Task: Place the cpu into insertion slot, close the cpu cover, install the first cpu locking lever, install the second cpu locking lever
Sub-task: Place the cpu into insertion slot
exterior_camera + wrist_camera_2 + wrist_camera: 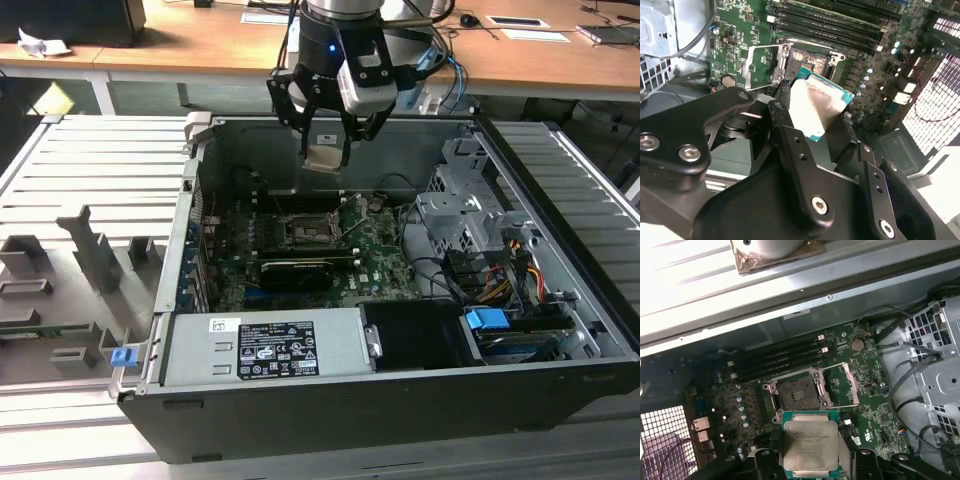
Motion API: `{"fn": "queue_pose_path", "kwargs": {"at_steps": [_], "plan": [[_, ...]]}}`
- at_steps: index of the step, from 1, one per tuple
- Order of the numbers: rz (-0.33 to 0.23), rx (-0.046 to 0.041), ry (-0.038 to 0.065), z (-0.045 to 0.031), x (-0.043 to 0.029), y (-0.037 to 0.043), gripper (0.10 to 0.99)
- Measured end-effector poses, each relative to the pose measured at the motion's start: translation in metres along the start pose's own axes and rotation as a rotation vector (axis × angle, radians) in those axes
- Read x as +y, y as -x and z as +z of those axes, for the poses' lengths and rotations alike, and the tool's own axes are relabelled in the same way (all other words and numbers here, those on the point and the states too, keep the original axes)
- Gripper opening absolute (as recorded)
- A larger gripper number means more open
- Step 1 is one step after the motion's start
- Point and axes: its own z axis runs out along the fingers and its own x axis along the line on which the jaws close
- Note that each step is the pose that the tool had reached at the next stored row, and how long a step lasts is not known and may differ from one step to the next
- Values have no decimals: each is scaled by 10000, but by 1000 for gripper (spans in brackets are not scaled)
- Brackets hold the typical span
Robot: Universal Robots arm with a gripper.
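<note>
Jaws closed on the cpu (809,446), held clear of the insertion slot (796,392).
Its edges should be squared with the slot's rim and kept level.

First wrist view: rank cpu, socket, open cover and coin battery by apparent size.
1. cpu, largest, but it sits nearest the camera, which inflates it.
2. socket and cover: look alike. The cover is swung open and seen at an angle, so not ranked.
3. coin battery, smallest.

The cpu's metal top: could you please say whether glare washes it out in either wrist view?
In the second wrist view, glare whitens the cpu; in the first wrist view it is evenly lit, but the ribbed table burns white.
</note>
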Motion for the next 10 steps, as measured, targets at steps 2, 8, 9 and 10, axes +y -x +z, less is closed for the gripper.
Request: {"fn": "queue_pose_path", "kwargs": {"at_steps": [2,8,9,10], "plan": [[247,-22,5,2,0,0,525],[979,-87,21,5,-1,0,525],[1115,-99,23,6,0,0,525],[1241,-110,25,7,-1,0,525]]}}
